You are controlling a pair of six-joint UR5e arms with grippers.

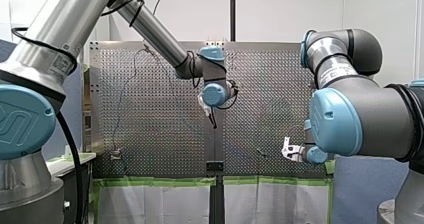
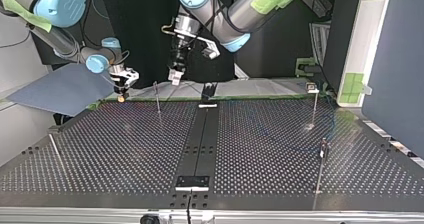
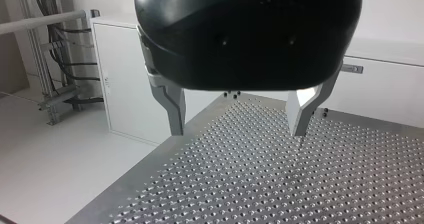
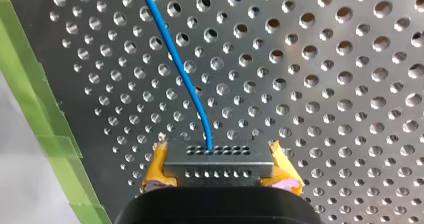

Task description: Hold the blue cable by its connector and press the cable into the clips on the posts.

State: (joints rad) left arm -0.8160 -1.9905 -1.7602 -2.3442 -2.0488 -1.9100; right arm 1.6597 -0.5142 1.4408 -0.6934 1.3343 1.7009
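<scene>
Perforated table [image 4: 350, 84], thin blue cable [image 4: 180, 69], right hand [image 4: 218, 155] pinching grey connector [image 4: 220, 165], left hand [image 3: 238, 129] spread

Blue cable [image 4: 172, 49] apparently runs beyond the edge.

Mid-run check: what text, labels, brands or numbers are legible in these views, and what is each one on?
Nothing can be read as words or numbers.
Left arm sticker: print too blurred to read.
Right arm sticker: print too blurred to read.
Blue joint cap: a raised logo mark, no legible letters.
</scene>
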